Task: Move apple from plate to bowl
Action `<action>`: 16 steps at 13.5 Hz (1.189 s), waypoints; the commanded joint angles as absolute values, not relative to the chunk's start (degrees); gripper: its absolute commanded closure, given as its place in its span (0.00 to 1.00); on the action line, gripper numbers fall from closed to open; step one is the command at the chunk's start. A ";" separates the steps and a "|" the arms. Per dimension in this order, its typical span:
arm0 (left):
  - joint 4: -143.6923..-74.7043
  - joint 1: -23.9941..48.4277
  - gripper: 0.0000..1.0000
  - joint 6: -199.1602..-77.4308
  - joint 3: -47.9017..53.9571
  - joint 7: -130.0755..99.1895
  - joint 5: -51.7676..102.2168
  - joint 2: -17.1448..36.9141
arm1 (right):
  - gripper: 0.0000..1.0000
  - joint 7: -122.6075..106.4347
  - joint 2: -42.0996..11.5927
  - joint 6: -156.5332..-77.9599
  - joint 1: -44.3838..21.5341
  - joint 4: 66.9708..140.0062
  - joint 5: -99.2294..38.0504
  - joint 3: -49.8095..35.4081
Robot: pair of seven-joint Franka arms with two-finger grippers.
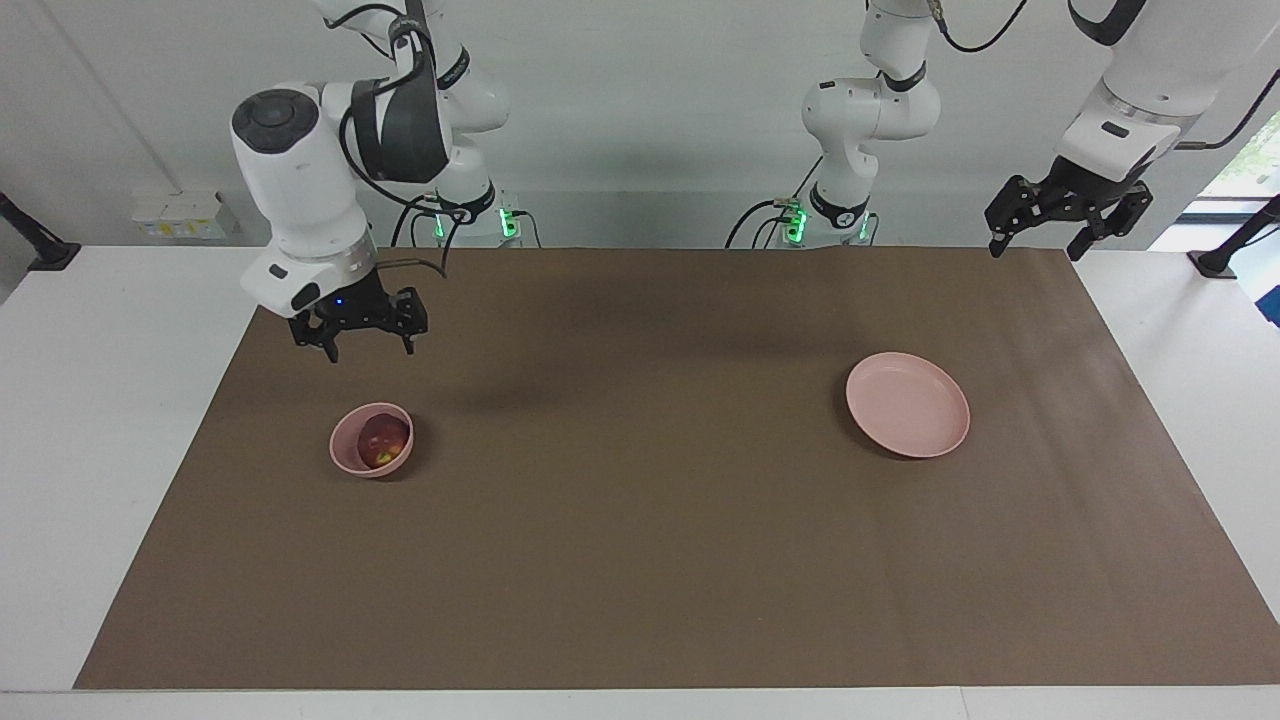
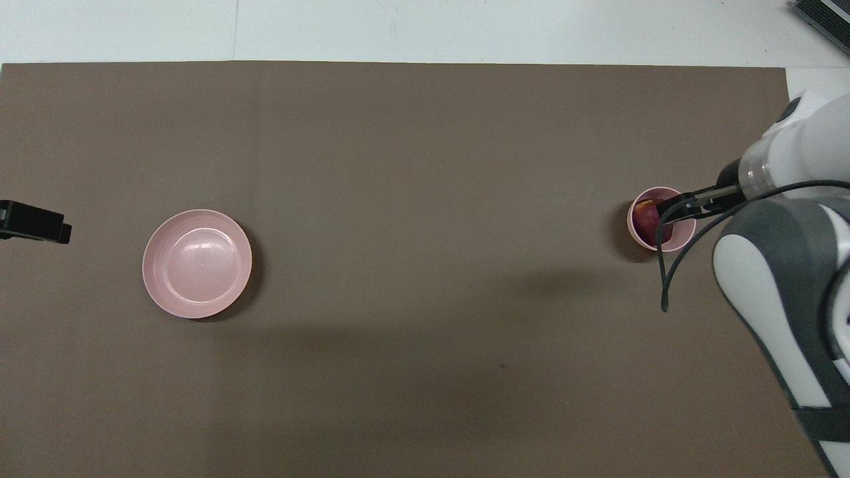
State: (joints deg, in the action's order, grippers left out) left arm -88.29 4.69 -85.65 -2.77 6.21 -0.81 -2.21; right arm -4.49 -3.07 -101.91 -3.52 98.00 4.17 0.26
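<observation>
The apple [image 1: 384,440] is sitting in the pink bowl [image 1: 345,452], directly below the right gripper [image 1: 360,337], whose fingers are hanging apart and empty (the left gripper [image 1: 1066,222], also spread, is waiting); the plate [image 1: 908,404] is lying bare.

bright even overhead light, soft arm shadows, sharp focus
</observation>
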 commanded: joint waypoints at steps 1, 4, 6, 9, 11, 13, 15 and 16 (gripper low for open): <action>-88.16 4.04 0.00 -84.73 -2.46 6.59 -0.97 -2.72 | 0.00 -2.90 -0.19 -95.82 -2.64 93.53 1.85 0.52; -88.15 4.04 0.00 -84.73 -2.46 6.59 -0.97 -2.72 | 0.00 -2.99 0.78 -88.35 -1.41 88.00 1.93 1.84; -88.24 4.04 0.00 -84.73 -2.46 6.59 -0.97 -2.72 | 0.00 -2.90 2.98 -86.23 -0.44 87.10 1.85 2.63; -88.16 4.04 0.00 -84.73 -2.46 6.59 -0.97 -2.72 | 0.00 -2.99 5.18 -86.48 -0.35 88.50 2.02 4.83; -88.16 4.04 0.00 -84.73 -2.46 6.59 -0.97 -2.72 | 0.00 -3.43 6.32 -86.66 -0.44 91.57 2.11 4.83; -88.16 4.04 0.00 -84.73 -2.46 6.59 -0.97 -2.72 | 0.00 -3.69 7.82 -87.10 -0.53 94.12 2.11 4.83; -88.16 4.04 0.00 -84.73 -2.46 6.59 -0.97 -2.72 | 0.00 -4.30 7.91 -87.10 -0.44 94.48 2.02 4.83; -88.15 4.04 0.00 -84.73 -2.46 6.59 -0.97 -2.72 | 0.00 -6.13 7.91 -87.10 -0.44 94.48 2.02 4.83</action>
State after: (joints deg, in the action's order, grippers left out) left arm -88.29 4.69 -85.64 -2.77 6.21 -0.81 -2.21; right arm -4.06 5.86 -86.61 -0.92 92.15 3.41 5.03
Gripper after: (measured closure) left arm 0.000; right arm 0.000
